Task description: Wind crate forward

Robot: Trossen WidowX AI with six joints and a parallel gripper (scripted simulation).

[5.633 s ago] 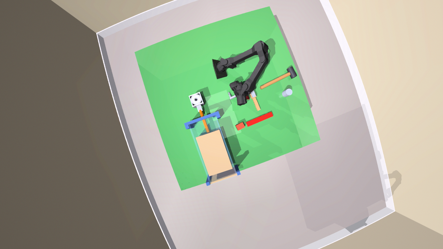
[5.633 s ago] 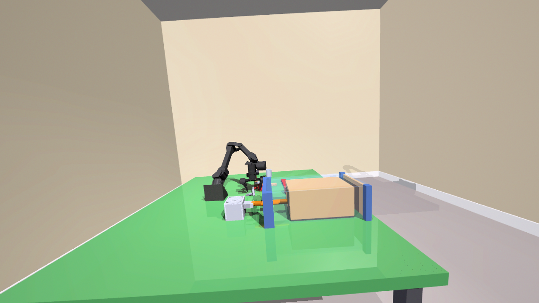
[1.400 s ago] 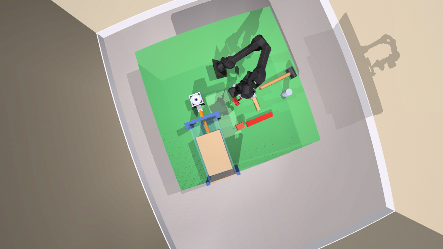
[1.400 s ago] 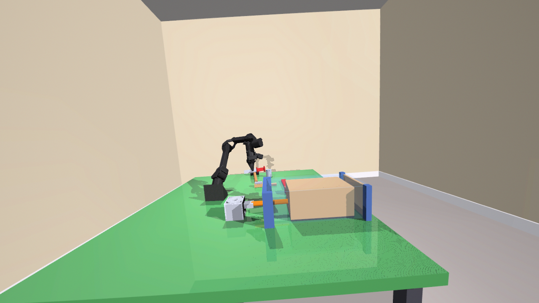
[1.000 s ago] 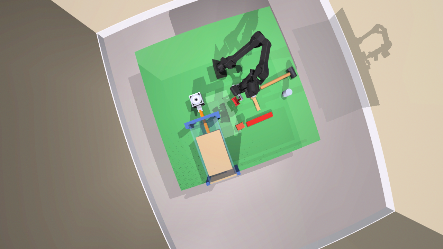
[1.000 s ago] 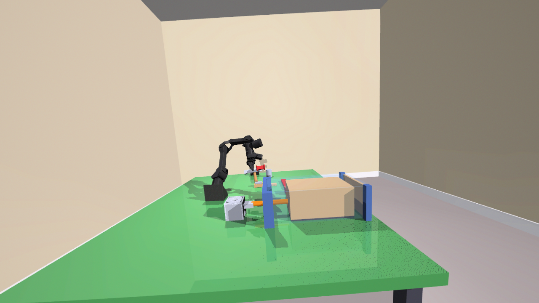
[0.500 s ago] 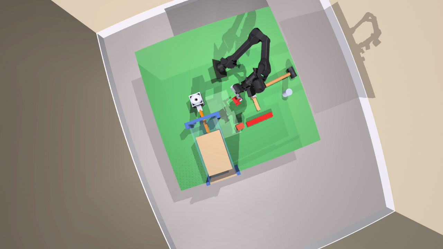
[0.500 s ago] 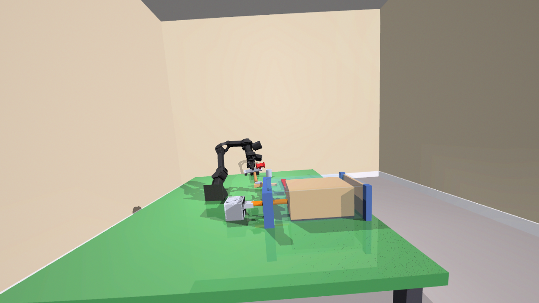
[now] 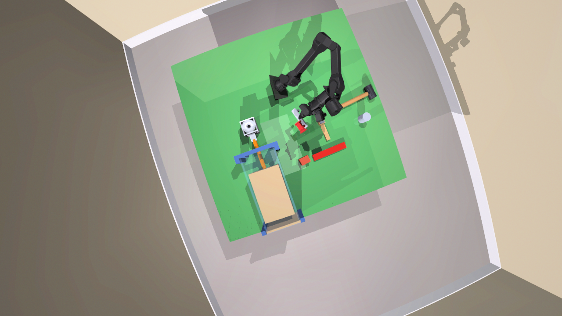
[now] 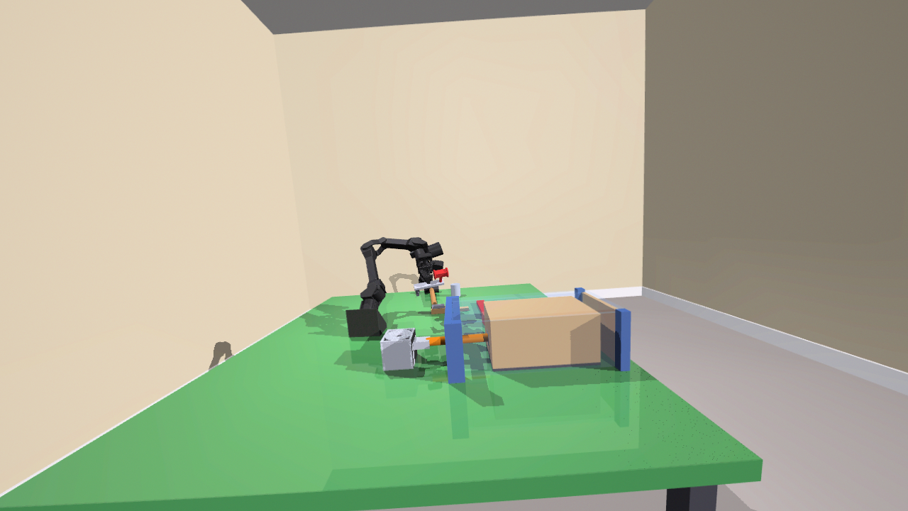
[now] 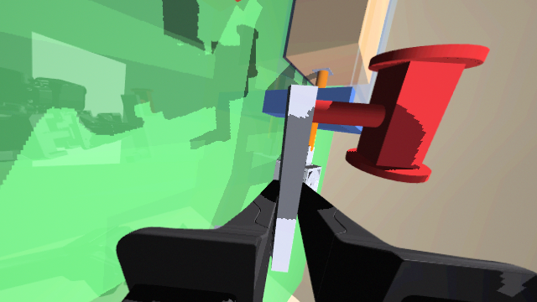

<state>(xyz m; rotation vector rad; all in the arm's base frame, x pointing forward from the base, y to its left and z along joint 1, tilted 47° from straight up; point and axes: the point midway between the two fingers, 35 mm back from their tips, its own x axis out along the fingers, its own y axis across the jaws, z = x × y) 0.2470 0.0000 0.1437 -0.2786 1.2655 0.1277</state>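
My gripper [image 9: 300,116] [image 10: 426,283] [image 11: 287,187] is shut on the grey bar of the winch handle [image 9: 296,113] [image 10: 428,287] [image 11: 289,168], held above the bench. Its red grip sticks out to the right in the wrist view; its square key is hidden or too small to tell. The pale winch [image 9: 243,132] [image 10: 398,354] [image 11: 312,177] stands apart from the handle, its round top hole showing. An orange strap [image 9: 262,161] [image 10: 435,341] [image 11: 322,79] joins it to the tan crate [image 9: 271,194] [image 10: 545,340] [image 11: 327,33]. The crate sits flat, with a gap between its front and the blue frame [image 9: 256,150] [image 10: 452,355] [image 11: 275,103].
Clear panels flank the crate, with blue posts [image 9: 301,216] [image 10: 623,340] at the rear. A mallet [image 9: 355,98], a pale cylinder [image 9: 365,116], a wooden-handled tool [image 9: 326,132], a red bar [image 9: 329,151] and a small red block [image 9: 304,159] are on the bench.
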